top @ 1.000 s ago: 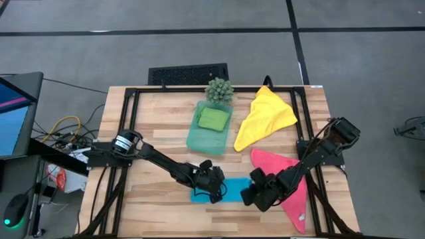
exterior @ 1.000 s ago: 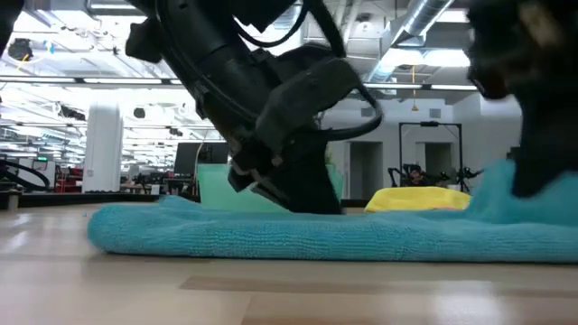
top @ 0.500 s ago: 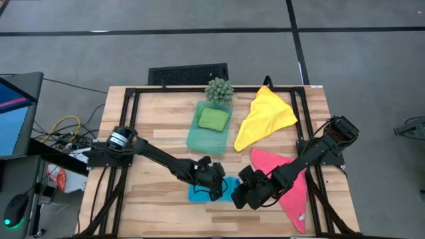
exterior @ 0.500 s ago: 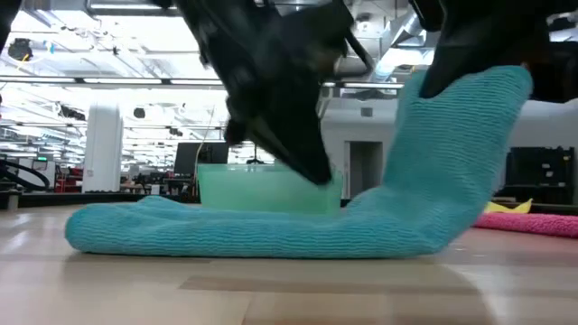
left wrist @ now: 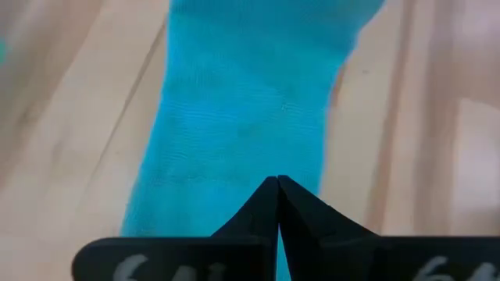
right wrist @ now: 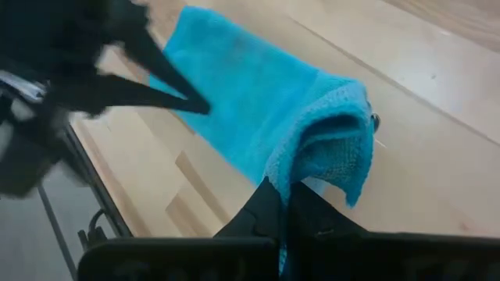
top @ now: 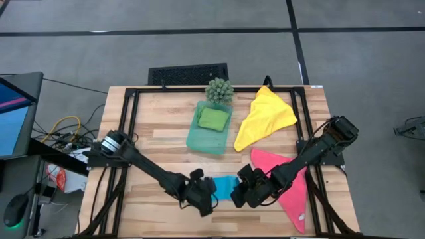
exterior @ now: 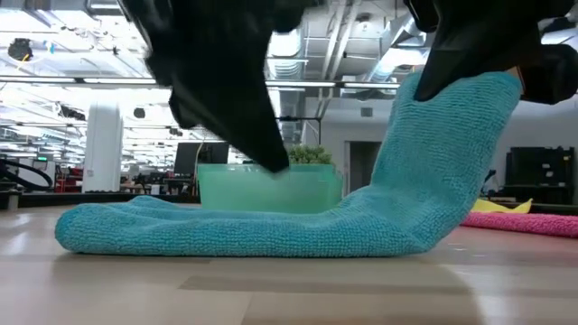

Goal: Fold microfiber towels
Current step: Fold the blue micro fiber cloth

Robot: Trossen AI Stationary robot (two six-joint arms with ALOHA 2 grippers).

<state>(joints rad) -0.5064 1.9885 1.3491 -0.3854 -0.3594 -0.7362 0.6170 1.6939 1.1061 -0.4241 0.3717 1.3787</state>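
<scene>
Presently, near the table's front edge:
Blue towel (top: 224, 186): lies flat on the wood, one end raised.
Right gripper (right wrist: 283, 204): arm stretched low across the table, fingers clenched on the raised end.
Left gripper (left wrist: 277, 187): arm reaching long, fingers pressed together, empty, over the towel's flat end.

Setting was an open-plan robotics lab or industrial workspace. Evidence: exposed ceiling ducts (exterior: 361, 41) and strip lighting, a wooden table (top: 159, 143) in a black frame on grey concrete, loose cables (top: 63, 129) (beside a monitor (top: 16, 113)).
</scene>
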